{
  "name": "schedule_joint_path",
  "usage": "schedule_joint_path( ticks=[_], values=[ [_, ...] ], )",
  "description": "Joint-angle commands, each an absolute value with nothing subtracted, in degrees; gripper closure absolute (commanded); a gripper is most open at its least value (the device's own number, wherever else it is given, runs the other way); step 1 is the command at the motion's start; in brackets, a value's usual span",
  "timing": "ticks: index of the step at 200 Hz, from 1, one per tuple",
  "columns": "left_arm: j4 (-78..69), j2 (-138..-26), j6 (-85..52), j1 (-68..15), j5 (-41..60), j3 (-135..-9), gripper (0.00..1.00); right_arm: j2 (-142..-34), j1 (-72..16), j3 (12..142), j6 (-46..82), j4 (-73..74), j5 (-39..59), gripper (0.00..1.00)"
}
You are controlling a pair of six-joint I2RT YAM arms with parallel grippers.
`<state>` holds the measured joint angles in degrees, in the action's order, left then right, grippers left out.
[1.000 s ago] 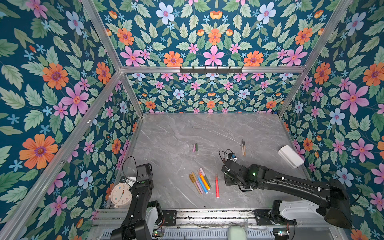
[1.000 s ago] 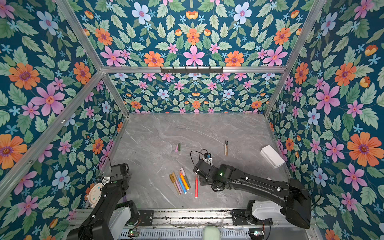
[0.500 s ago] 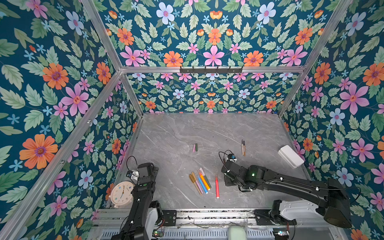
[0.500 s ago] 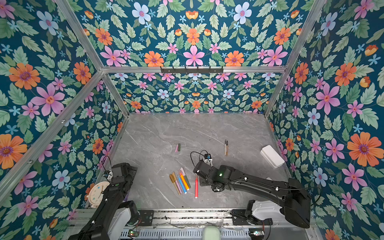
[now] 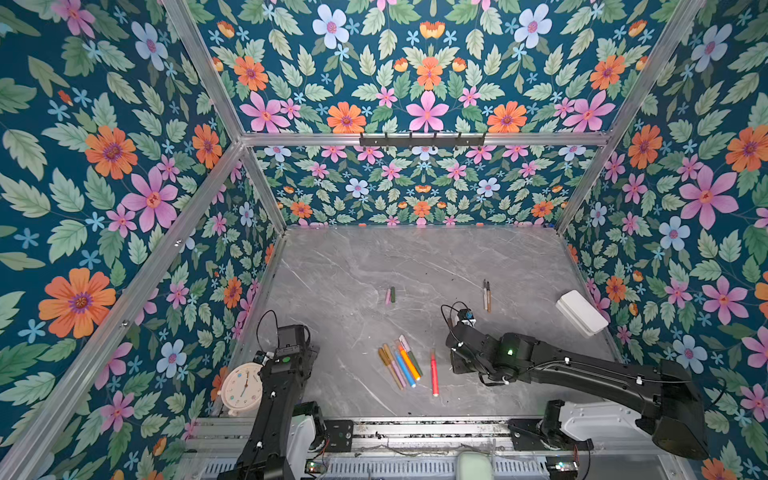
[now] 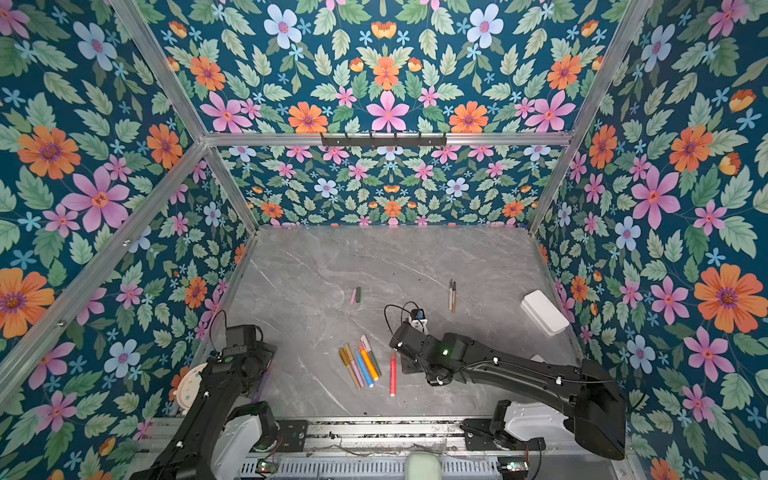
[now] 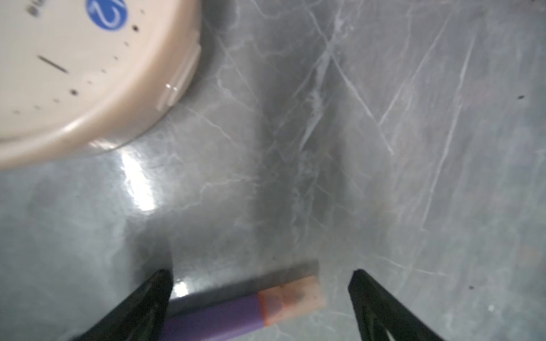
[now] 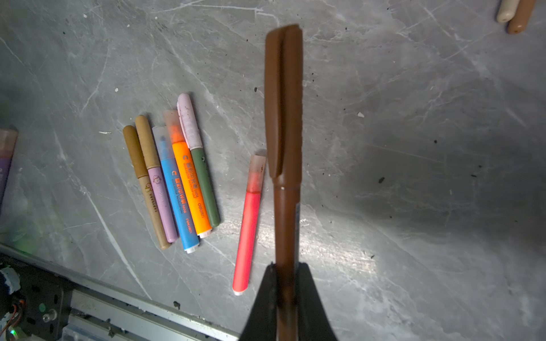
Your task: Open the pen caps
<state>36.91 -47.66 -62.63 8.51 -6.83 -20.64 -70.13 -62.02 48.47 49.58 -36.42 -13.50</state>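
Observation:
In the left wrist view my left gripper is open just above the table. A purple pen with a translucent orange cap lies between its spread fingers, its cap end clear of both. My right gripper is shut on a brown pen whose brown cap is on, held above the table. Several capped pens lie in a row near the front, with a red pen beside them. A pink and a green cap lie loose mid-table. Two uncapped pens lie further right.
A beige clock lies at the front left, close to the left arm. A white box sits by the right wall. The metal rail runs along the table's front edge, and flowered walls close in three sides.
The left arm has shifted slightly beside the clock. The right arm has stayed in place with the brown pen. The pens on the table have not moved.

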Motion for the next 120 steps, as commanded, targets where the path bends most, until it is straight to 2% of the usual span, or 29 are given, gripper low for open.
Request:
schedule_joint_path(
  ticks=[1, 55, 120],
  values=[
    [45.2, -48.9, -61.7, 8.5, -8.5, -21.3, 0.00, -69.7, -61.9, 48.2, 50.4, -36.5, -13.8, 1.00],
    [50.6, -53.5, -62.8, 8.4, -6.8, -24.5, 0.01, -71.0, -62.1, 48.9, 50.3, -35.8, -13.2, 1.00],
    [43.2, -52.8, -63.1, 7.8, 3.9, -19.6, 0.03, -71.4, -61.9, 49.1, 50.2, -35.2, -12.9, 1.00]
  ],
)
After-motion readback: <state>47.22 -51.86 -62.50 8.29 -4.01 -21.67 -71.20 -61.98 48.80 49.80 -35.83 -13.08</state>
